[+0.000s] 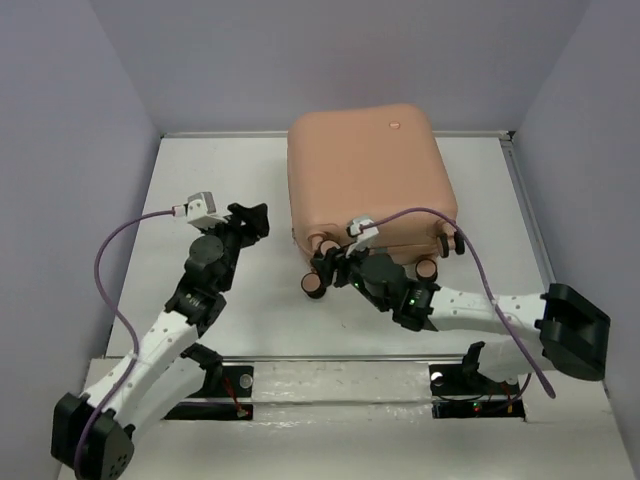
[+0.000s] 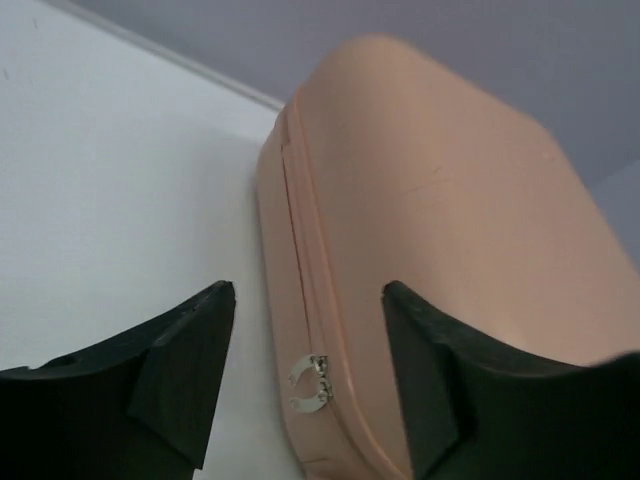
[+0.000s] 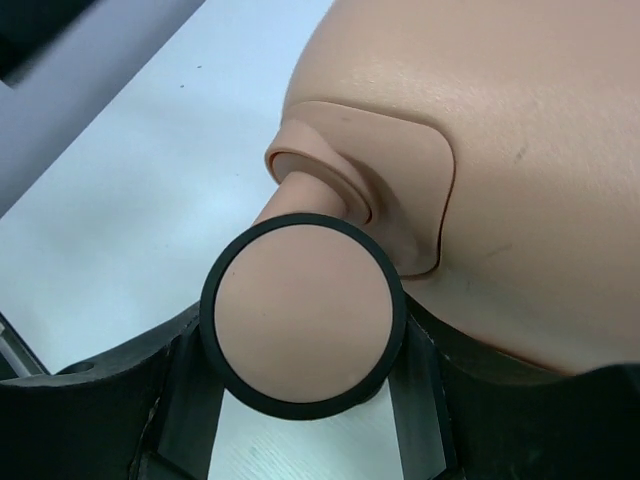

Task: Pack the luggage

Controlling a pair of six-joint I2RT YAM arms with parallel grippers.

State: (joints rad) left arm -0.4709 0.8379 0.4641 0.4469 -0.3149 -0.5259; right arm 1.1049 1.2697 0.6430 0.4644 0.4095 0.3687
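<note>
Toward the far edge of the table [image 1: 220, 180] the luggage [image 1: 370, 170] lies shut and flat, likely a stiff, slick shell best taken by its zipper pulls [image 2: 310, 382], which the left gripper [image 1: 258, 220] faces gaping wide, while the right gripper [image 3: 303, 325] clamps a caster wheel [image 3: 290, 290].

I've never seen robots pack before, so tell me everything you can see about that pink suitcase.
The suitcase is a peach-pink hard shell, smooth and plastic-looking, with rounded corners and a small round dot on top. It lies flat and closed on the white table, its far edge near the back wall. A zipper seam runs along its side, with silver pulls. Black-rimmed caster wheels line its near end; the right claw straddles one wheel. The open left claw is apart from it.
</note>
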